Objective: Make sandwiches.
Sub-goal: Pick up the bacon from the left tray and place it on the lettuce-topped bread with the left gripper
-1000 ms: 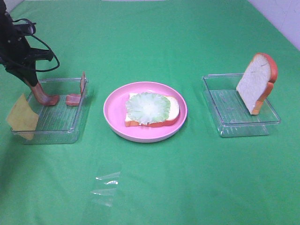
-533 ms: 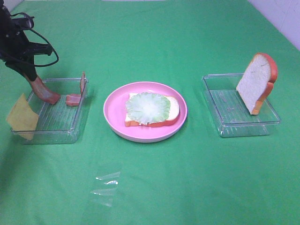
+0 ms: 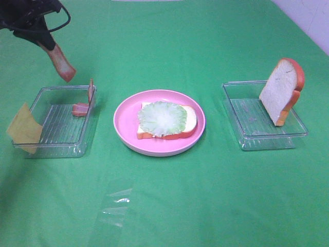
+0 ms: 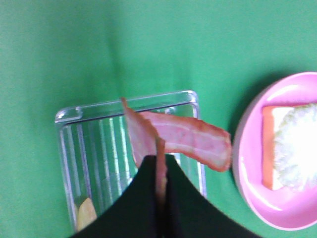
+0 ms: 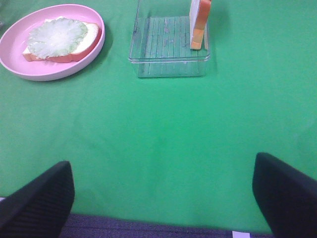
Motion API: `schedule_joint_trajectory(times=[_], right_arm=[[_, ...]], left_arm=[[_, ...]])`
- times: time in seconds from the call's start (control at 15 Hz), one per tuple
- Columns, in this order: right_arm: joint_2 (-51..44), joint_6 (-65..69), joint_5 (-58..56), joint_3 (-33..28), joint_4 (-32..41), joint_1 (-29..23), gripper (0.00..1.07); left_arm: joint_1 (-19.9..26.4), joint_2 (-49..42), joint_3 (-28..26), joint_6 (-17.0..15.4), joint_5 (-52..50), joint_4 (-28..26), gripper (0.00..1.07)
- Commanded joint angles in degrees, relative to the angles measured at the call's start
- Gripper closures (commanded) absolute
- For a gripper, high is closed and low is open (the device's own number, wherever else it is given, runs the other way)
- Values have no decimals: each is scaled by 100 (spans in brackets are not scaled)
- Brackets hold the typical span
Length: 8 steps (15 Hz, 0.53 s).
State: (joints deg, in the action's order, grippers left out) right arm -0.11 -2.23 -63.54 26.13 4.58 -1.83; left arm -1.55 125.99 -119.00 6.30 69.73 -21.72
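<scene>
The left end effector (image 3: 45, 41) is clamped tight on the upper end of a reddish-brown toy bacon strip (image 3: 62, 66). The strip hangs in the air above the far edge of the clear plastic tray on the left (image 3: 56, 149), touching nothing below it. The coming move seems to turn on the sideways gap. The round pink plate (image 3: 123, 128) sits at the middle of the green-covered counter (image 3: 205, 206), to the right of the strip in the high view, well apart from it and lower. On that plate a white bread slice with orange-brown crust (image 3: 191, 122) lies flat, with a pale green lettuce round (image 3: 162, 118) covering most of it. The strip's long axis slants downward, its free lower end pointing toward the plate side. The bread's longer side runs left to right, so the strip would probably need laying down roughly along that line. The left arm is plainly the nearer one. The right end effector (image 5: 162, 166) stands wide and empty near the counter's front edge, well short of the plate. A square yellow cheese slice (image 3: 23, 128) leans on the left tray's near corner. A second bread slice (image 3: 281, 90) stands on edge in the clear tray on the right (image 3: 267, 140).
</scene>
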Motion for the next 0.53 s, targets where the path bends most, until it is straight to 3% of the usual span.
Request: schedule_joint_trajectory(times=[0.07, 0.2, 0.33, 0.53], right_arm=[[-166, -46, 6, -11, 17, -6, 14], [-166, -46, 6, -11, 17, -6, 14], [-166, -46, 6, -11, 17, -6, 14], [-166, -46, 6, -11, 17, -6, 14]], left_arm=[[-384, -189, -172, 57, 567, -212, 107], [-688, -195, -401, 57, 567, -292, 107], [-1364, -195, -659, 74, 539, -602, 107], [-1954, -183, -659, 69, 401, -877, 107]])
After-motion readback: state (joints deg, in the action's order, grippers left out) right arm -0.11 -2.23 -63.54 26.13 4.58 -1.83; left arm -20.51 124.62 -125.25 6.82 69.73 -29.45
